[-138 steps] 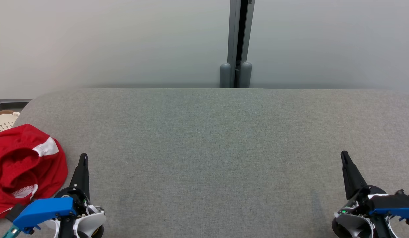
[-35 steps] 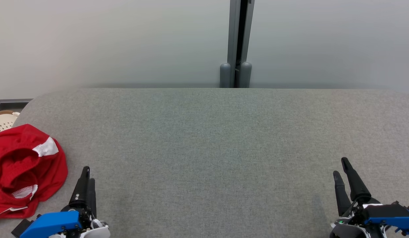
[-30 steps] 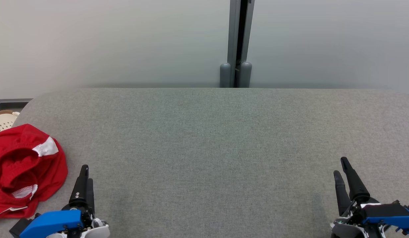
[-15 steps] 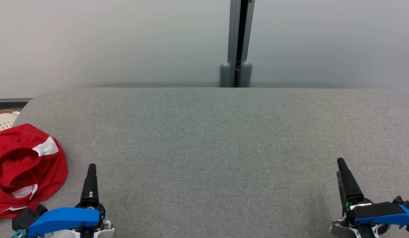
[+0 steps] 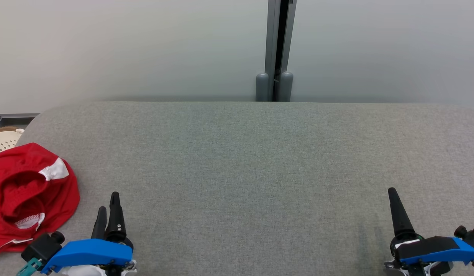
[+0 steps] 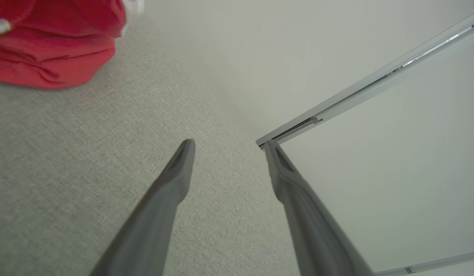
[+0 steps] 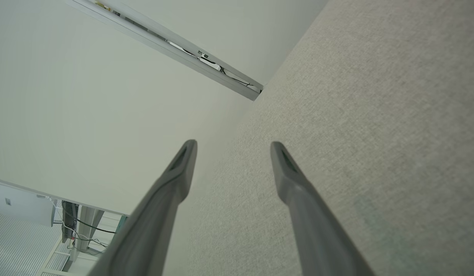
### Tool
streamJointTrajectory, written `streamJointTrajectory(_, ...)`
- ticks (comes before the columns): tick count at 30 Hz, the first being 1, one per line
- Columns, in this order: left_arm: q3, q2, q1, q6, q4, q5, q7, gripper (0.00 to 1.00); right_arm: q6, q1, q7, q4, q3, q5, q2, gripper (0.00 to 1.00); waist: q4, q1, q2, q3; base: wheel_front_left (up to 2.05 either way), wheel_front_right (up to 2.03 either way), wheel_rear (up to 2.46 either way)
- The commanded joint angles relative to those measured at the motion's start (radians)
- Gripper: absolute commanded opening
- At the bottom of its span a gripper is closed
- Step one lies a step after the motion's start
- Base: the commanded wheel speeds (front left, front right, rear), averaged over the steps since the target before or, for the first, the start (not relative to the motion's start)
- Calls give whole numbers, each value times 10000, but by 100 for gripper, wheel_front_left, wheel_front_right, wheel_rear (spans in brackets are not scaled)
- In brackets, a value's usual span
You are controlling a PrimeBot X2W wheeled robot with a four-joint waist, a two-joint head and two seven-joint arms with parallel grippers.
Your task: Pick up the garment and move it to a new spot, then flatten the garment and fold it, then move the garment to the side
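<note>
The garment [image 5: 30,195] is a crumpled red piece with white trim, lying at the left edge of the grey fabric-covered table [image 5: 244,161]. My left gripper [image 5: 108,202] hovers just right of it, not touching, fingers pointing away from me. In the left wrist view the left gripper [image 6: 229,142] stands open and empty, with the garment [image 6: 53,50] at the upper left. My right gripper [image 5: 392,191] is far off at the lower right; in the right wrist view the right gripper [image 7: 233,142] is open with nothing between its fingers.
A pale partition wall with a grey post [image 5: 274,50] runs behind the table's far edge. A white perforated basket [image 5: 3,140] sits beyond the table's left end, behind the garment. Broad bare table surface lies between the two grippers.
My left gripper has slid a little to the right and rolled, so both fingers now show side by side. The right gripper has rolled too, its fingers now lining up. The garment has not moved.
</note>
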Motion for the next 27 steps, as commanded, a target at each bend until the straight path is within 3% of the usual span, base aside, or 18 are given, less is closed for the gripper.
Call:
streamJointTrajectory(1, -82, 77, -268, 62, -68, 514, -135, 100, 12, -30, -126, -65, -37, -445, -29, 100, 6, 0, -1, 1, 0, 0, 0)
streamJointTrajectory(27, -502, 88, -93, 566, 257, 3862, -951, 100, 18, 153, -946, 165, 134, -4006, -15, 100, -77, 0, -1, -20, 0, 0, 0)
